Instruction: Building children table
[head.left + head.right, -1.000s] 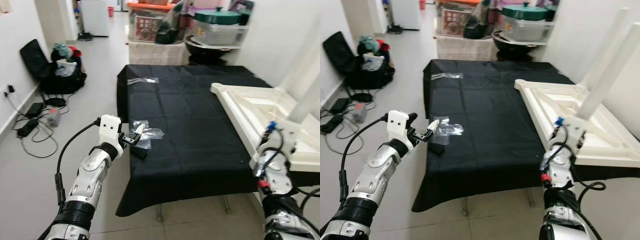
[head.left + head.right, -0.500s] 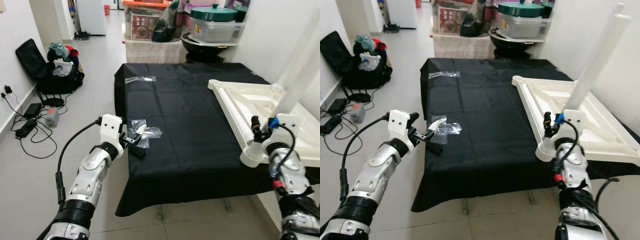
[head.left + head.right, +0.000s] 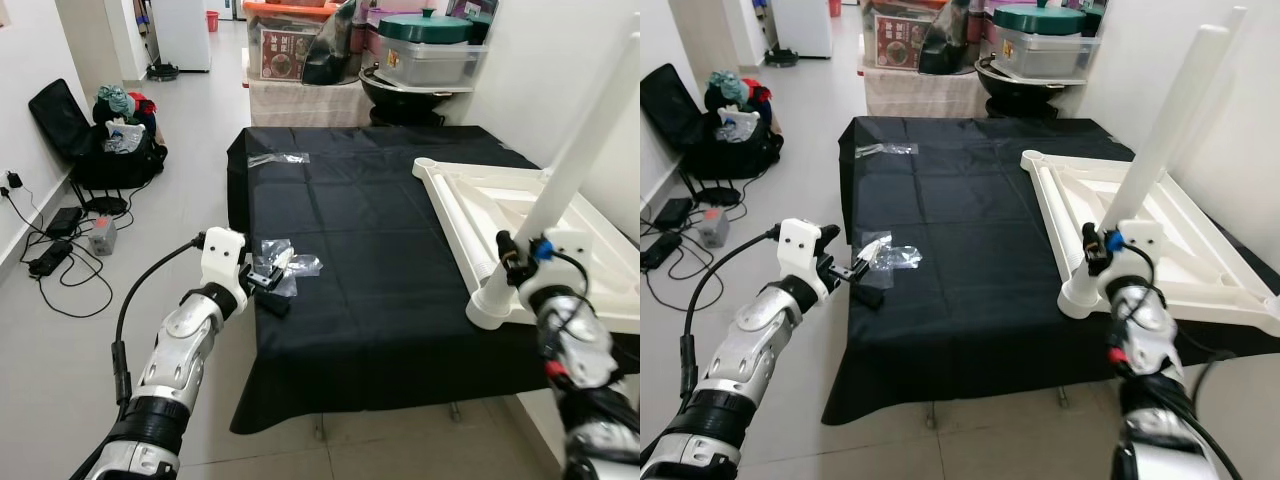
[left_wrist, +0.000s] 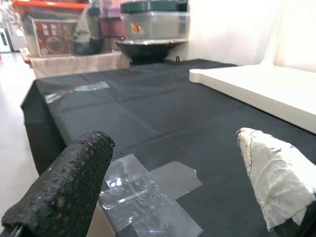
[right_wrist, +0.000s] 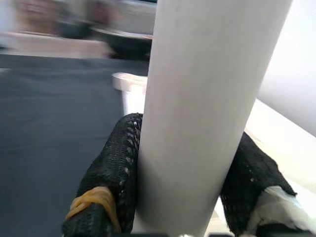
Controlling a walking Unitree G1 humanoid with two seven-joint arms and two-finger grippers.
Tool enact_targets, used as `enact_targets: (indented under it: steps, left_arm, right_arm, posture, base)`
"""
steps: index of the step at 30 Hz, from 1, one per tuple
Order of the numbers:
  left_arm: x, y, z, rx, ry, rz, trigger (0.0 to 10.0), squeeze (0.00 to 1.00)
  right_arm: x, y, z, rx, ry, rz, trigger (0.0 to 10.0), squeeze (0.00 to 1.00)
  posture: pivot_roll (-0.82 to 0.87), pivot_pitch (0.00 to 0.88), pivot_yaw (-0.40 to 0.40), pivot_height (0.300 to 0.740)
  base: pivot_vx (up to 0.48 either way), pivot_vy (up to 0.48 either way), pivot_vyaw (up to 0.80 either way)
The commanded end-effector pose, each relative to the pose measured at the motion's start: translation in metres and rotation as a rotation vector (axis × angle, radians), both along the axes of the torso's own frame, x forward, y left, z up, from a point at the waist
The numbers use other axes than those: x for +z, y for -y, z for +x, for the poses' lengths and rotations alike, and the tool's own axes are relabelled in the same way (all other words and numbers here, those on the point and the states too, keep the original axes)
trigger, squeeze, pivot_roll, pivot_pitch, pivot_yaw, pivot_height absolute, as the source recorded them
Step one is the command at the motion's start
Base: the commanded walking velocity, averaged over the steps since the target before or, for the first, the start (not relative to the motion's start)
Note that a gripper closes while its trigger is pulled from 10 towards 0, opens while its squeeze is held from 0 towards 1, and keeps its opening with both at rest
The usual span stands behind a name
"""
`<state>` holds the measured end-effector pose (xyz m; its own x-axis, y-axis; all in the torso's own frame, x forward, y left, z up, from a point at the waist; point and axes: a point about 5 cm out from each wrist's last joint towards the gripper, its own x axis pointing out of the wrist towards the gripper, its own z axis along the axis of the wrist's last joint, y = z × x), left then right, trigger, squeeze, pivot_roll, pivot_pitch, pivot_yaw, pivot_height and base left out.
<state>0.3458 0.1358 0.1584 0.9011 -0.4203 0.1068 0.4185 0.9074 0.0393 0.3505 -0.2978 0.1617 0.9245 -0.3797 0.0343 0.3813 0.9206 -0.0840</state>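
Note:
The white children's tabletop (image 3: 520, 200) lies upside down on the right side of the black-covered table (image 3: 370, 220). A white leg (image 3: 1160, 130) stands in the tabletop's near left corner socket, leaning up and to the right. My right gripper (image 3: 1092, 250) is shut on the leg low down, just above the socket. In the right wrist view the leg (image 5: 207, 98) sits between the black fingers (image 5: 116, 173). My left gripper (image 3: 268, 275) hovers open at the table's front left edge, over strips of clear tape. The left wrist view shows that tape (image 4: 143, 192) below the open gripper (image 4: 173, 163).
Another strip of clear tape (image 3: 278, 158) lies at the table's far left. A black bag with clothes (image 3: 115, 140) and cables with adapters (image 3: 60, 240) sit on the floor by the left wall. Storage boxes and a pot (image 3: 430, 50) stand behind the table. A white wall is close on the right.
My right gripper has shifted and turned the leg a little at the tabletop's near corner, where it now stands in the socket. The left arm has hardly moved.

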Motion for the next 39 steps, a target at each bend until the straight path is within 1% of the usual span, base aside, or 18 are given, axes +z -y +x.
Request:
enact_targets:
  steps: [1, 2, 6, 9, 11, 12, 13, 14, 15, 18, 19, 24, 25, 34, 35, 37, 38, 39]
  left_arm:
    - [-0.003, -0.001, 0.001, 0.006, -0.012, 0.010, 10.0, 0.00]
    - [-0.002, 0.000, 0.000, 0.004, -0.009, 0.008, 10.0, 0.00]
    - [-0.003, -0.001, -0.001, 0.011, -0.011, 0.008, 10.0, 0.00]
    - [-0.003, -0.003, 0.000, 0.024, -0.012, 0.007, 10.0, 0.00]
    - [-0.003, -0.003, 0.000, 0.024, -0.012, 0.007, 10.0, 0.00]
    - [-0.002, -0.004, 0.000, 0.031, -0.010, 0.005, 10.0, 0.00]
    - [-0.002, -0.004, 0.001, 0.041, -0.010, 0.000, 10.0, 0.00]
    - [-0.002, -0.004, 0.001, 0.041, -0.010, 0.000, 10.0, 0.00]
    - [-0.003, -0.003, 0.001, 0.044, -0.011, -0.004, 10.0, 0.00]
    - [-0.003, -0.001, -0.002, 0.037, -0.011, -0.008, 10.0, 0.00]
    - [-0.003, -0.001, -0.003, 0.032, -0.011, -0.008, 10.0, 0.00]
    - [-0.007, -0.010, -0.002, 0.050, -0.023, 0.002, 10.0, 0.00]
    - [-0.006, -0.010, -0.002, 0.048, -0.021, 0.001, 10.0, 0.00]
    - [-0.006, -0.002, -0.001, 0.033, -0.021, -0.006, 10.0, 0.00]
    - [-0.006, 0.000, -0.002, 0.021, -0.019, -0.008, 10.0, 0.00]
    - [-0.006, 0.001, -0.002, 0.013, -0.018, -0.008, 10.0, 0.00]
    - [-0.006, 0.001, -0.003, 0.008, -0.017, -0.008, 10.0, 0.00]
    - [-0.006, 0.001, -0.003, 0.008, -0.017, -0.008, 10.0, 0.00]
  right_arm:
    - [-0.036, 0.029, -0.024, -0.334, -0.192, -0.016, 0.0, 0.00]
    - [-0.046, 0.034, -0.034, -0.531, -0.213, 0.047, 0.0, 0.00]
    - [-0.053, 0.023, -0.036, -0.600, -0.208, 0.091, 0.0, 0.00]
    - [-0.050, -0.028, -0.019, -0.453, -0.165, 0.098, 0.0, 0.00]
    - [-0.050, -0.028, -0.019, -0.453, -0.165, 0.098, 0.0, 0.00]
    - [-0.043, -0.052, -0.007, -0.307, -0.139, 0.078, 0.0, 0.00]
    - [-0.038, -0.069, 0.001, -0.168, -0.126, 0.072, 5.5, 0.00]
    - [-0.038, -0.069, 0.001, -0.168, -0.126, 0.072, 5.5, 0.00]
    - [-0.032, -0.080, 0.007, -0.016, -0.106, 0.062, 10.0, 0.00]
    - [-0.019, -0.084, 0.008, 0.146, 0.012, 0.101, 10.0, 0.00]
    - [-0.016, -0.081, 0.006, 0.184, 0.039, 0.074, 10.0, 1.00]
    - [-0.010, -0.062, 0.004, 0.272, 0.023, 0.013, 10.0, 1.00]
    - [-0.007, -0.060, 0.004, 0.292, 0.029, 0.006, 10.0, 0.00]
    - [-0.003, -0.063, -0.006, 0.577, 0.012, -0.050, 10.0, 0.00]
    - [-0.008, -0.065, -0.006, 0.609, -0.016, -0.064, 4.4, 0.00]
    - [-0.011, -0.065, -0.006, 0.633, -0.034, -0.070, 4.4, 0.00]
    - [-0.013, -0.065, -0.006, 0.641, -0.042, -0.069, 0.0, 0.00]
    - [-0.013, -0.065, -0.006, 0.641, -0.042, -0.069, 0.0, 0.00]
  posture:
    - [0.02, 0.000, -0.074, 0.740]
    - [0.03, 0.000, -0.076, 0.740]
    - [0.03, 0.000, -0.070, 0.740]
    - [0.03, 0.000, -0.075, 0.740]
    - [0.03, 0.000, -0.075, 0.740]
    - [0.03, 0.000, -0.082, 0.740]
    - [0.03, 0.000, -0.082, 0.740]
    - [0.03, 0.000, -0.082, 0.740]
    - [0.03, 0.000, -0.084, 0.740]
    - [0.04, 0.000, -0.092, 0.740]
    - [0.04, 0.000, -0.092, 0.740]
    - [0.03, 0.000, -0.091, 0.740]
    - [0.03, 0.000, -0.089, 0.740]
    - [0.00, 0.000, -0.079, 0.740]
    - [-0.02, 0.000, -0.075, 0.740]
    - [-0.02, 0.000, -0.075, 0.740]
    - [-0.02, 0.000, -0.075, 0.740]
    - [-0.02, 0.000, -0.075, 0.740]
  base:
    - [0.000, 0.000, 0.00]
    - [0.000, 0.000, 0.00]
    - [0.000, 0.000, 0.00]
    - [0.000, 0.000, 0.00]
    - [0.000, 0.000, 0.00]
    - [0.000, 0.000, 0.00]
    - [0.000, 0.000, 0.00]
    - [0.000, 0.000, 0.00]
    - [0.000, 0.000, 0.00]
    - [0.000, 0.000, 0.00]
    - [0.000, 0.000, 0.00]
    - [0.000, 0.000, 0.00]
    - [0.000, 0.000, 0.00]
    - [0.000, 0.000, 0.00]
    - [0.000, 0.000, 0.00]
    - [0.000, 0.000, 0.00]
    - [0.000, 0.000, 0.00]
    - [0.000, 0.000, 0.00]
